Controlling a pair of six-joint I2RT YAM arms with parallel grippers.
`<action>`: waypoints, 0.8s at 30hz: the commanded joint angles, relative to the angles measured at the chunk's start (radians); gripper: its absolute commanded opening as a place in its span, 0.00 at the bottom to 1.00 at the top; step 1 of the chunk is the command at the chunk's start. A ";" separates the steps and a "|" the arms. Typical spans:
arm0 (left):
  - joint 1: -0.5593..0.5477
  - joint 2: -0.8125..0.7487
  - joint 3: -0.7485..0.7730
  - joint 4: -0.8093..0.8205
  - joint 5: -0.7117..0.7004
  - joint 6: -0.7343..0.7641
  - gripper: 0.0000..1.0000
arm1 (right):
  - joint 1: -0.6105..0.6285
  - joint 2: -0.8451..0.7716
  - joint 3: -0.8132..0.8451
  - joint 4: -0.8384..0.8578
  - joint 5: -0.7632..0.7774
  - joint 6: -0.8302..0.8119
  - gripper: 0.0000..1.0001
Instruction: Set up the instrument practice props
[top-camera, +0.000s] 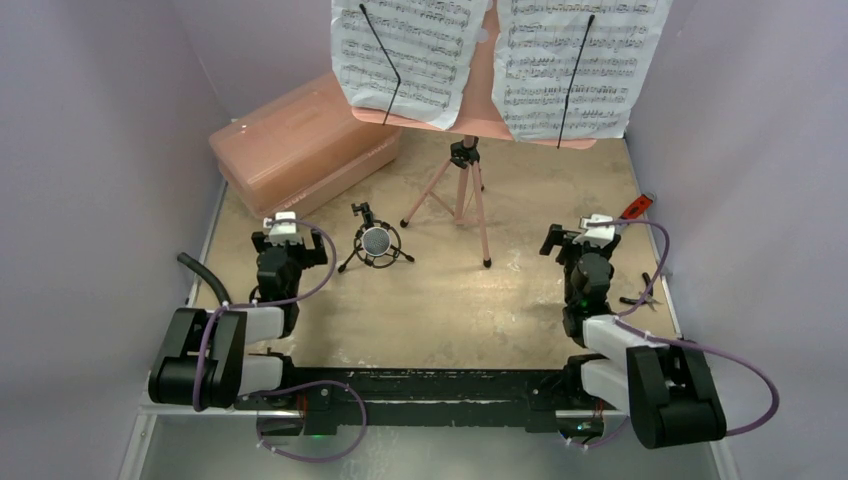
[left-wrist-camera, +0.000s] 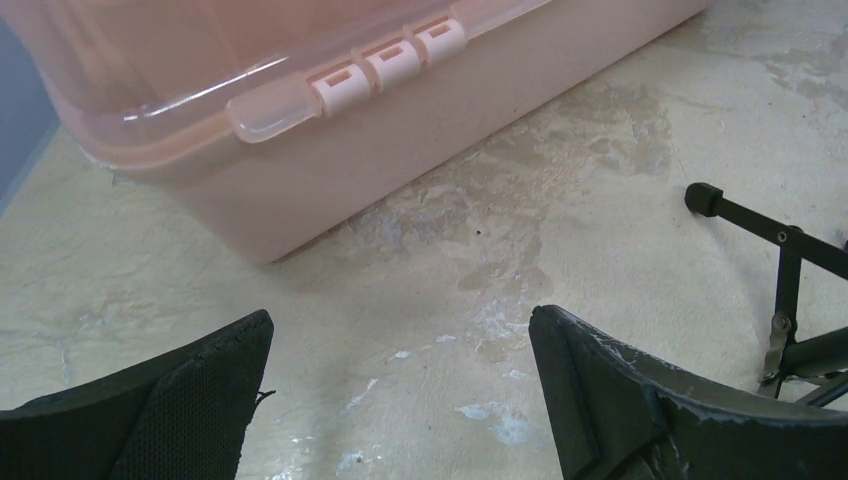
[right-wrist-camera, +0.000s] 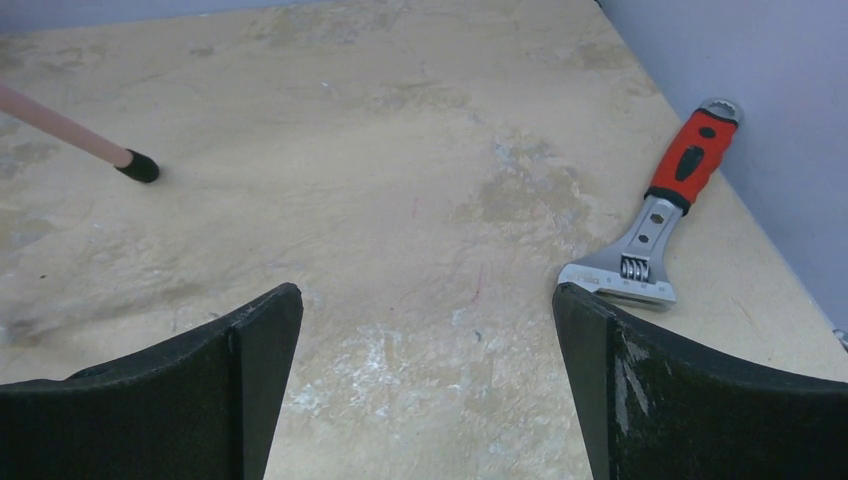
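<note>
The pink music stand (top-camera: 462, 195) stands on its tripod at the back centre. Its desk (top-camera: 480, 110) holds two white sheet-music pages, one on the left (top-camera: 405, 55) and one on the right (top-camera: 575, 65), each under a black wire clip. The microphone's round head sits in the black shock-mount mini tripod (top-camera: 376, 242), left of the stand. My left gripper (top-camera: 283, 222) is open and empty, just left of the mini tripod, whose leg (left-wrist-camera: 780, 240) shows in the left wrist view. My right gripper (top-camera: 590, 228) is open and empty, right of the stand. One stand foot (right-wrist-camera: 135, 165) shows in the right wrist view.
The big pink plastic case (top-camera: 300, 150) lies at the back left, close ahead of my left gripper (left-wrist-camera: 400, 330). A red-handled wrench (right-wrist-camera: 660, 225) lies by the right wall, just ahead of my right gripper (right-wrist-camera: 428, 300). Pliers (top-camera: 645, 292) lie at the right edge. Walls enclose three sides.
</note>
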 joint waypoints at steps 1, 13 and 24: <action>0.005 -0.038 0.070 -0.088 -0.006 0.014 0.99 | -0.043 0.068 0.020 0.153 -0.040 -0.026 0.98; 0.006 -0.214 0.020 -0.243 0.037 0.006 0.99 | -0.112 0.272 0.138 0.222 -0.203 -0.054 0.94; 0.005 0.193 0.100 0.242 0.109 0.077 0.98 | -0.112 0.328 0.162 0.280 -0.341 -0.067 0.94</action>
